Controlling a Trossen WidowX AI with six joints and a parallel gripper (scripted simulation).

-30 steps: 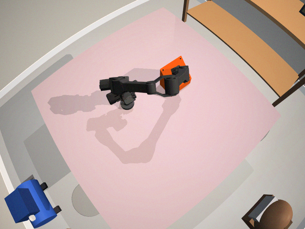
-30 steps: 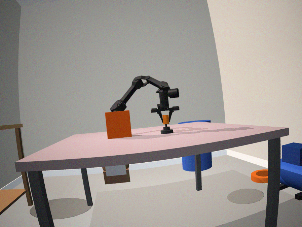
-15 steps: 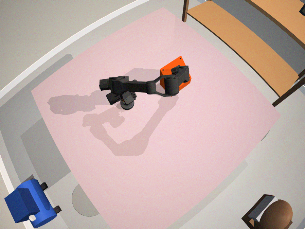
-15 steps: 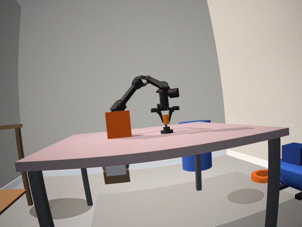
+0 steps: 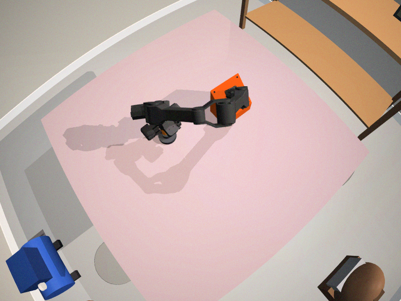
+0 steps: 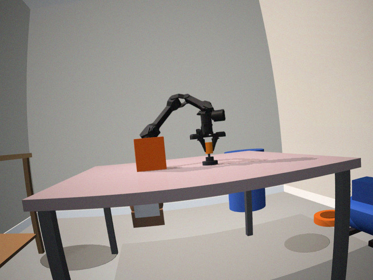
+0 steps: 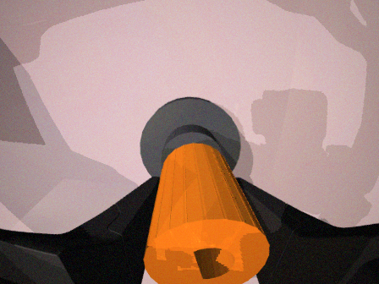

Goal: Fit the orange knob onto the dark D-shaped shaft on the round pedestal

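My gripper is shut on the orange knob, a short cylinder held upright. In the wrist view its near end shows a dark D-shaped hole. The knob hangs straight above the dark round pedestal on the pink table top. In the side view a short piece of the dark shaft shows between the knob's lower end and the pedestal. The shaft's top is hidden behind the knob in the wrist view.
The arm's orange base block stands on the table behind and to the side of the pedestal. A wooden bench stands beyond the table's far edge. Blue objects and an orange ring lie on the floor.
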